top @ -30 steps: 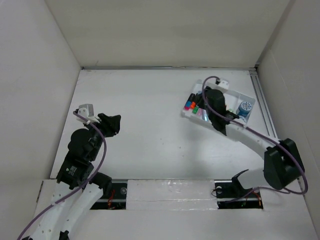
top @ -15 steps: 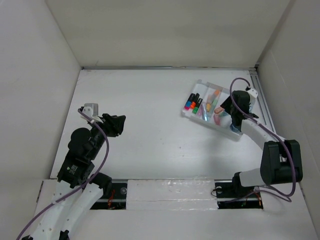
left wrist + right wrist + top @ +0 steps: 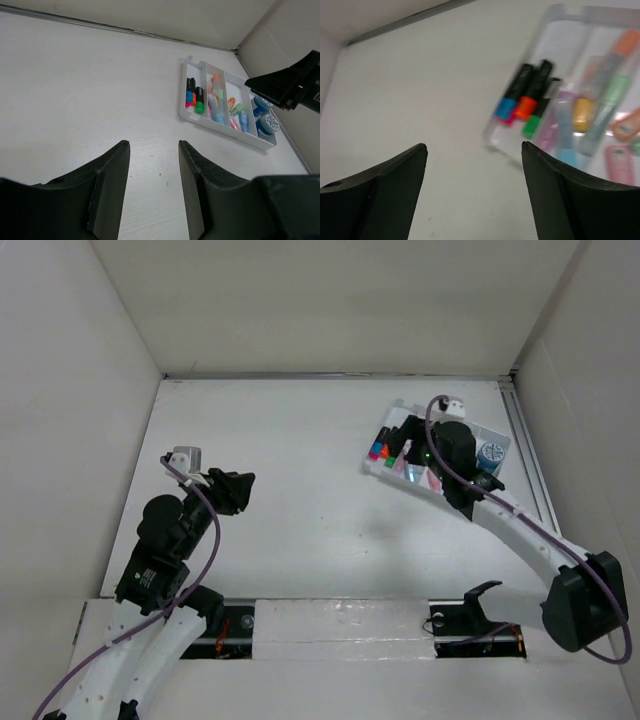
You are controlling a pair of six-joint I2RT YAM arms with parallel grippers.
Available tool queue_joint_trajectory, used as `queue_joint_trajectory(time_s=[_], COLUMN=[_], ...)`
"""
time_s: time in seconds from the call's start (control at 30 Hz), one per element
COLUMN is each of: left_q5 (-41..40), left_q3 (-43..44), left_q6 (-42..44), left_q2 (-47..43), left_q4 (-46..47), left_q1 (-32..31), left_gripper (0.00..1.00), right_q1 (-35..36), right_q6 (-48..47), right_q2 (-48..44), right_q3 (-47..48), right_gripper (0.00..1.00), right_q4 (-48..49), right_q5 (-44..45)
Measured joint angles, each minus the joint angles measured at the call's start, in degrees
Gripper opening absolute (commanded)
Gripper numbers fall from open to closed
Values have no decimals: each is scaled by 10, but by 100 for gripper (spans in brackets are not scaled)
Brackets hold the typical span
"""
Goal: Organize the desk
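Observation:
The desk [image 3: 300, 460] is a flat white tabletop walled by white panels. A white compartmented tray [image 3: 372, 469] sits at its back right, holding coloured markers [image 3: 378, 450], pastel pens and blue tape rolls [image 3: 490, 455]. My right gripper [image 3: 408, 448] hovers over the tray's middle, open and empty; in its wrist view [image 3: 473, 146] the markers [image 3: 527, 97] lie just ahead in the tray [image 3: 555, 10]. My left gripper [image 3: 232, 490] is open and empty over bare desk at the left [image 3: 153, 145], far from the tray [image 3: 225, 132].
Thin metal rails run along the back edge [image 3: 340, 375] and the right edge [image 3: 525, 440] of the desk. The right arm's black wrist [image 3: 295, 82] shows above the tray in the left wrist view. The arm bases stand at the near edge.
My right gripper swung out to the tray's right end and has come back over its middle. My left gripper has drifted slightly to the right.

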Motion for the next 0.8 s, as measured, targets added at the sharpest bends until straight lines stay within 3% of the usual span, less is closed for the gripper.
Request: queue_joint_trajectory(time_s=[0.1,0.17,0.2,0.4,0.5,0.53,0.57,0.6,0.8], left_q5=[1,1,2,6,9,10,10,11,14], left_q3=[0,0,0,0,0,0,0,0,0], left_q6=[1,2,3,9,11,13,13,15,19], left_q2=[0,0,0,1,1,1,1,1,4], left_q4=[0,0,0,0,-1,-1,-1,-1,-2], left_q1=[0,0,0,0,0,0,0,0,0], left_gripper=[40,40,40,40,40,40,40,39,39], right_q1=[92,184,186,347,425,447,464,477,493], right_q6=[-25,-52,-52,-79,-91,-95,-95,-98,-111], right_q2=[-12,-13,-13,-20,-20,-19,-18,-14,28], right_q3=[15,25,25,31,32,32,32,32,40], right_gripper=[64,0,0,0,13,36,53,97,100], right_q4=[8,6,6,-14,-14,-14,-14,-13,-12], right_q5=[-54,-100,-100,-139,-131,-124,-120,-112,-75])
